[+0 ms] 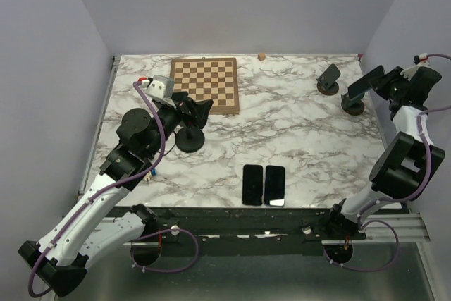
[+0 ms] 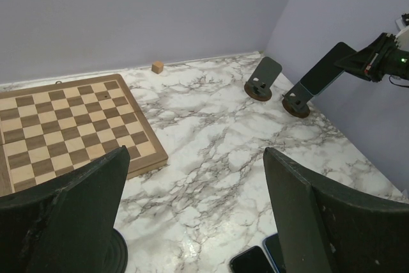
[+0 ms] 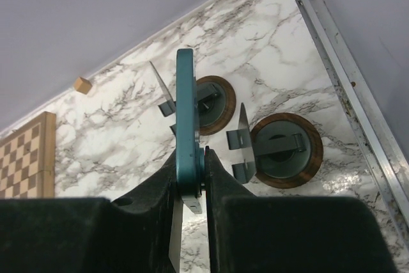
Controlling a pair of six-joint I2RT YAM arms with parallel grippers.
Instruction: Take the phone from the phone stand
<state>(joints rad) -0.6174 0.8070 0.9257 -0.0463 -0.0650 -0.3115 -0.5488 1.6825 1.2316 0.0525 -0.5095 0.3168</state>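
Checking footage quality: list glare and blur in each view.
Top external: even light, white glint on the right black phone. Left wrist: left fingers dark and soft, sheen on the marble table. Right wrist: teal phone sharp, right fingers nearly black.

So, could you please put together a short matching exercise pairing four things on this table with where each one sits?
Things:
1. teal phone
2. chessboard
3. two black phones
4. wooden cube

Places:
A. alone at the table's far edge
B. lying flat at the near edge
C. held in the right gripper
D. just beyond the left gripper

Pairs: 1-C, 2-D, 3-B, 4-A.
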